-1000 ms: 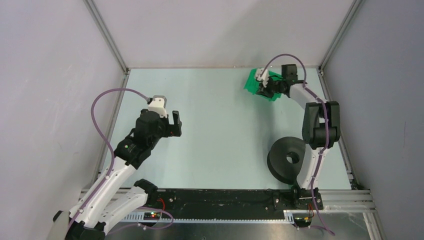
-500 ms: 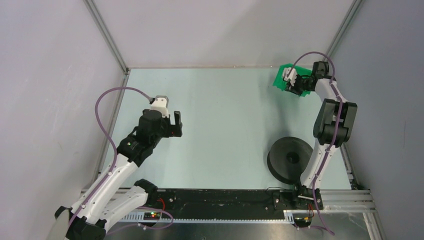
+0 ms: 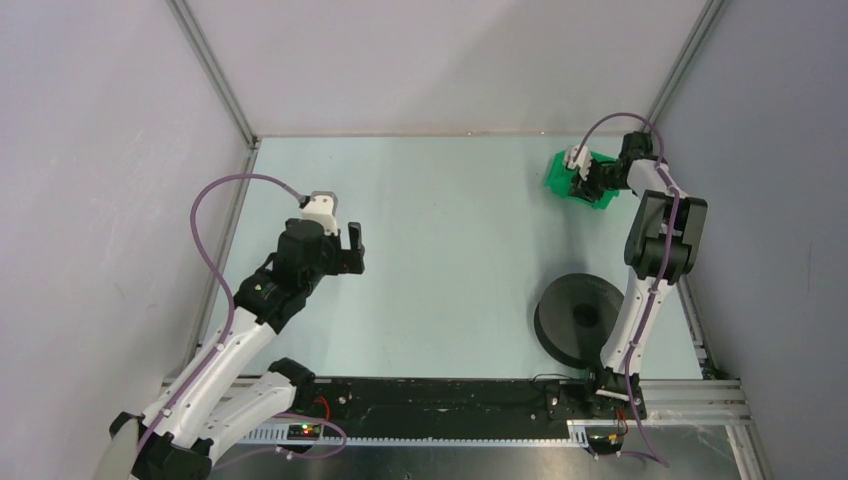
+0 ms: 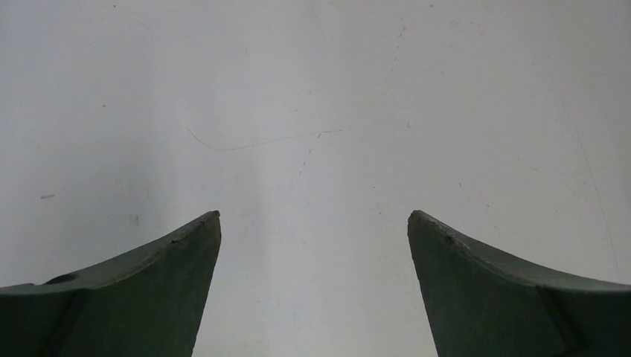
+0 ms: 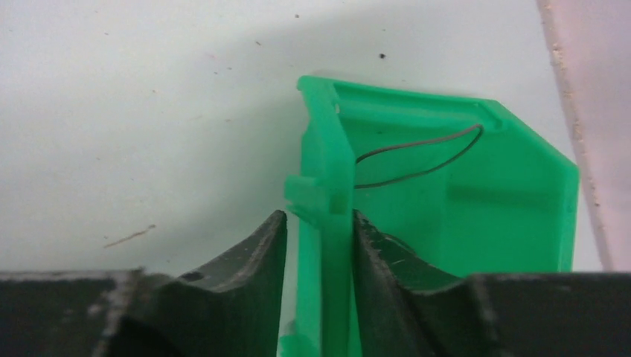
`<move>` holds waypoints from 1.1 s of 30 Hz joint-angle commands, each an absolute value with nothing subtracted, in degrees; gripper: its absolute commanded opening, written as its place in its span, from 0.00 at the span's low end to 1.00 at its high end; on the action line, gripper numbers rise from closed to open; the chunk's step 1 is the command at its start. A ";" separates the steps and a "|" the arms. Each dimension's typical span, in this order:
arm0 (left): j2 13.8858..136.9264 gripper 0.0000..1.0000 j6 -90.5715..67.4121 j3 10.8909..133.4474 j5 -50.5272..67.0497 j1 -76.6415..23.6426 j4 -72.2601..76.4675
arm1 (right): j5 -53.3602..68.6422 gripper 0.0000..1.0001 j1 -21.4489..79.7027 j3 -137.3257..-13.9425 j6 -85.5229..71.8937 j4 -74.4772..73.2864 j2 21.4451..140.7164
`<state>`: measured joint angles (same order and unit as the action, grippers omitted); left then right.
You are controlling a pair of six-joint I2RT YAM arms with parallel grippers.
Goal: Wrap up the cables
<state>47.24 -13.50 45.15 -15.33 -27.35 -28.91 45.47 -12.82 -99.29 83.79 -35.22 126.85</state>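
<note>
Top external view: the left gripper (image 3: 350,250) hangs over the pale green table (image 3: 450,250) with its jaws visibly parted, well apart from everything else. Across the table, the right gripper (image 3: 588,183) meets a bright green plastic bin (image 3: 560,175) near the far right corner. A dark grey round spool with flat discs (image 3: 572,318) lies well this side of that gripper, near its arm's base.

Left wrist view: the left gripper (image 4: 314,216) is spread wide, with nothing between its fingers (image 4: 149,290). Only bare table lies beneath, with a faint hairline mark (image 4: 260,141) just ahead of the tips.

Right wrist view: the right gripper (image 5: 318,217) is opening around the bin's (image 5: 513,208) upright side wall, one finger outside it and one inside. The thin, dark, wiry cable (image 5: 417,160) lies looped inside the bin, just beyond the fingertips and to their right, clear of both.
</note>
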 commanded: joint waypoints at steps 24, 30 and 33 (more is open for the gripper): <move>44.37 0.98 -13.62 46.71 -16.32 -27.60 -28.83 | 13.32 0.61 -3.66 -111.14 7.55 -14.99 127.82; 44.15 0.98 -13.62 46.71 -15.51 -27.60 -28.74 | 0.61 0.59 -1.08 -114.84 -2.21 -21.19 131.13; 44.01 0.98 -13.62 46.67 -15.56 -27.58 -28.73 | 0.16 0.57 -1.51 -115.36 -7.98 -22.45 132.25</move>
<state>44.93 -13.52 45.17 -15.29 -27.35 -29.78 7.20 -0.91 -112.88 2.55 -18.15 129.91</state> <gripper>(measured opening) 0.985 0.589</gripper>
